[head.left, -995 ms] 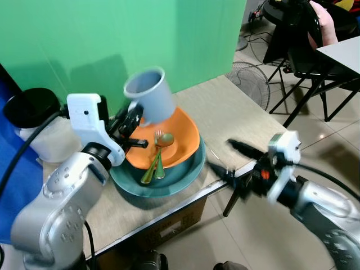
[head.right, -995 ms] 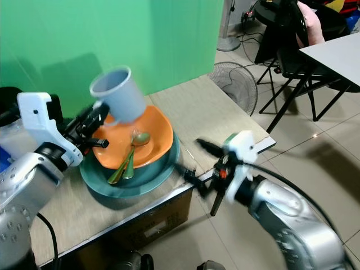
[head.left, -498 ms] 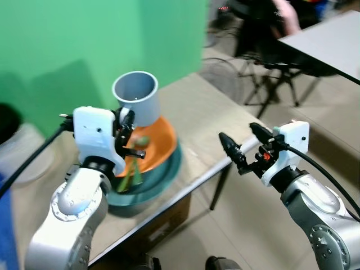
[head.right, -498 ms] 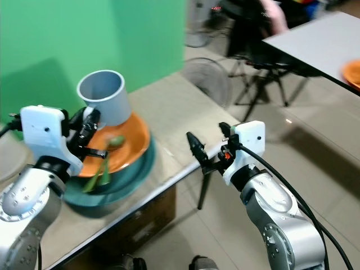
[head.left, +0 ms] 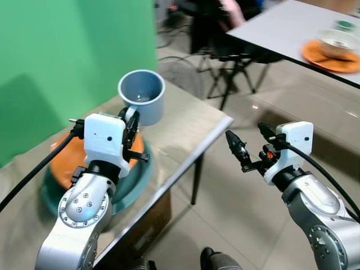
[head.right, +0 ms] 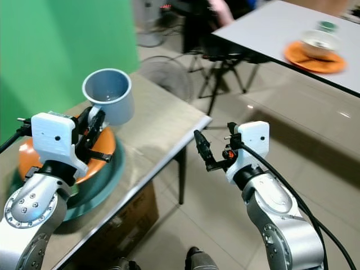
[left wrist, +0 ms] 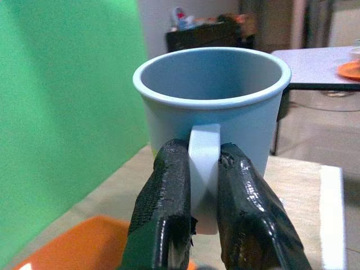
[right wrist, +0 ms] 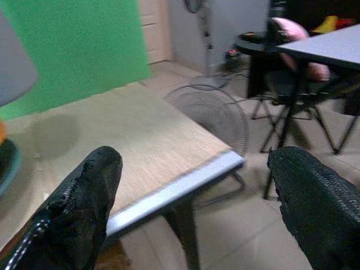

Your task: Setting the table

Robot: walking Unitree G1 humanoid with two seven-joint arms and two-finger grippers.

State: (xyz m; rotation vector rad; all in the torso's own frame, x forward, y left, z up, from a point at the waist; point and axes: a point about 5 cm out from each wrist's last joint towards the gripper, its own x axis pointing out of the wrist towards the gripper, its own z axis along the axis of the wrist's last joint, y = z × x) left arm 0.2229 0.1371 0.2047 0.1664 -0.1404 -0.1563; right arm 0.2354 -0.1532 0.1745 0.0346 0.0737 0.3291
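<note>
My left gripper (head.left: 130,120) is shut on the handle of a grey-blue mug (head.left: 142,100), held upright in the air above the wooden table (head.left: 188,121). The left wrist view shows both black fingers (left wrist: 166,202) pinching the mug's handle (left wrist: 203,169). Below and to the left of the mug, an orange plate (head.left: 59,163) lies in a teal dish (head.left: 134,181), partly hidden by my left arm. My right gripper (head.left: 244,130) hangs open and empty over the floor, just past the table's corner. Its two fingers (right wrist: 73,219) stand wide apart.
A white table (head.right: 264,34) at the far right carries an orange plate (head.right: 315,56) with a bowl (head.right: 318,40) on it. Dark chairs (head.left: 225,50) and a floor fan (head.right: 166,70) stand beyond the wooden table. Tiled floor (head.right: 315,140) lies between the two tables.
The camera has swung to the right, bringing the white table and its dishes into view. The mug stays raised in my left gripper. The right gripper stays open beside the table corner.
</note>
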